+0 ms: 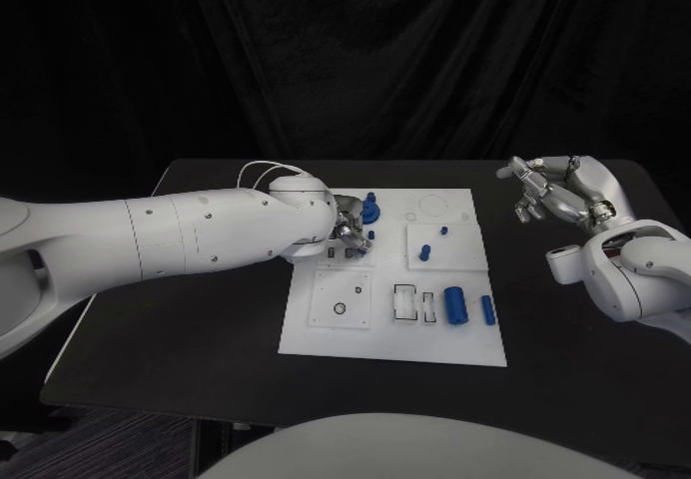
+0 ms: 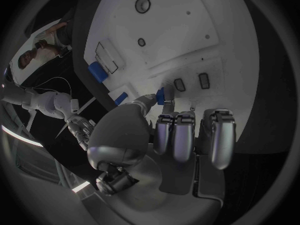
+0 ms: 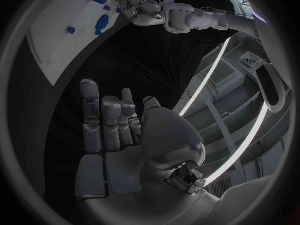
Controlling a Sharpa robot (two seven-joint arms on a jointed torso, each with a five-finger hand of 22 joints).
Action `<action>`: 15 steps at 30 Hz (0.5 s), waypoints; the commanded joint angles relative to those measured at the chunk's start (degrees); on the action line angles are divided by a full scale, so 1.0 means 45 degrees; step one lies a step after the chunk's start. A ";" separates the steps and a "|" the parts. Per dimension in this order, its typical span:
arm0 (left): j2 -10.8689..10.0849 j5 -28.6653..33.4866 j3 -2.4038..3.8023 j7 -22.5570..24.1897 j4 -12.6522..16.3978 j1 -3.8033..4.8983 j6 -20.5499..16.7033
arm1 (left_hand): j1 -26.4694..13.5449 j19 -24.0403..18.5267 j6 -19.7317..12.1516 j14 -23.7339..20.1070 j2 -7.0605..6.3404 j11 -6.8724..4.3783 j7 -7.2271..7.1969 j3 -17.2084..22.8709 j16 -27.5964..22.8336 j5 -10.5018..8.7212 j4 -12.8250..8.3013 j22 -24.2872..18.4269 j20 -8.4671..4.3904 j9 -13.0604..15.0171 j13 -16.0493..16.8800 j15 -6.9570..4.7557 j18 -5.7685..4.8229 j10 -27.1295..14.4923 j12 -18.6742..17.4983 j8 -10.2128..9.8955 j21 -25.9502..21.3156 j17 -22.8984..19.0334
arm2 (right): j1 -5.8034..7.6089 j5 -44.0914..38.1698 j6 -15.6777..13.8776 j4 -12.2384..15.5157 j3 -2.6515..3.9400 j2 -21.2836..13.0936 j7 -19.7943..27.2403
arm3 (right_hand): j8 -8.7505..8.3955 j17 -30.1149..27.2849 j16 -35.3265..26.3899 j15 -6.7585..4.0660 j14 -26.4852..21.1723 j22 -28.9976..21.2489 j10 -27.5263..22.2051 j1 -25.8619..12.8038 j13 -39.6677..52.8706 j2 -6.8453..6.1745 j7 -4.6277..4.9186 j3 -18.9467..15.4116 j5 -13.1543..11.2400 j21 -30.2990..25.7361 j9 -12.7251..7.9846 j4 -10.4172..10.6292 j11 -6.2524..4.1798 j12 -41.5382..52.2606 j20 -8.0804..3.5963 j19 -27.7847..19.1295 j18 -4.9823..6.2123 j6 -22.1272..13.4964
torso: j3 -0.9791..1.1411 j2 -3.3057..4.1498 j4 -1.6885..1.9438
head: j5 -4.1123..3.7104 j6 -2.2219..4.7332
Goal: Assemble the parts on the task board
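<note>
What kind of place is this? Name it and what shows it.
Probably a robotics lab or test cell: a black table before a dark curtain, a white task board with small blue parts, and the left hand working over it.

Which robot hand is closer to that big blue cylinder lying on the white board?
Left. The left robot hand is over the board, up-left of the cylinder; the right robot hand hovers off the board's far right corner.

Black desk under everything, dark curtain hanging behind it. Thin white cable loops near the desk's back edge.
</note>
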 commanded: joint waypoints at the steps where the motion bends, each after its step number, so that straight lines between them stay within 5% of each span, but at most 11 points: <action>1: -0.0061 -0.0029 -0.0002 0.0087 0.0056 -0.0037 0.0073 | -0.0012 0.0038 0.0087 0.1339 -0.0199 -0.0108 -0.0023 0.0625 0.0034 0.0280 -0.0346 0.1403 -0.0095 0.0145 0.3353 -0.0107 0.0097 0.1342 0.0045 -0.0111 -0.0058 0.3353 | -0.0040 -0.0098 0.0063 -0.0028 0.0010 0.0018 -0.0284 | 0.0025 -0.0033 -0.0021 -0.0016 0.0108 -0.0015 0.0091 0.0144 -0.0020 -0.0027 -0.0043 0.0096 0.0089 -0.0090 -0.0013 -0.0008 -0.0015 0.0016 -0.0013 0.0038 0.0020 0.0006 | 0.0004 0.0004 -0.0008 | -0.0010 0.0000; 6: -0.0232 -0.0029 -0.0002 0.0043 0.0167 -0.0038 -0.0107 | -0.0436 0.0056 0.0202 0.1339 -0.0441 -0.0100 -0.0013 0.1537 0.0034 0.0375 -0.0779 0.1428 -0.0082 0.0407 0.3353 -0.0101 0.0094 0.1342 0.0045 -0.0242 -0.0073 0.3353 | -0.0042 -0.0100 0.0074 -0.0036 0.0010 0.0023 -0.0364 | 0.0025 -0.0046 -0.0028 -0.0017 0.0102 -0.0036 0.0073 0.0147 -0.0041 -0.0027 -0.0043 0.0100 0.0093 -0.0128 -0.0014 -0.0007 -0.0015 0.0007 -0.0013 0.0017 0.0028 0.0007 | -0.0008 0.0009 0.0006 | -0.0103 0.0000; 15: -0.0774 -0.0029 -0.0001 0.0112 0.0689 -0.0033 -0.0749 | -0.0780 0.0081 0.0298 0.1339 -0.0522 -0.0110 -0.0027 0.1875 0.0034 0.0049 -0.0907 0.1465 -0.0081 0.0569 0.3353 -0.0106 0.0088 0.1342 0.0045 -0.0307 -0.0074 0.3353 | -0.0061 -0.0104 0.0137 -0.0038 0.0010 0.0049 -0.0477 | 0.0026 -0.0109 -0.0062 -0.0016 0.0071 -0.0063 0.0032 0.0156 -0.0086 -0.0030 -0.0043 0.0109 0.0102 -0.0181 -0.0016 0.0000 -0.0015 -0.0015 -0.0014 -0.0012 0.0038 0.0010 | -0.0015 0.0001 -0.0005 | -0.0062 0.0000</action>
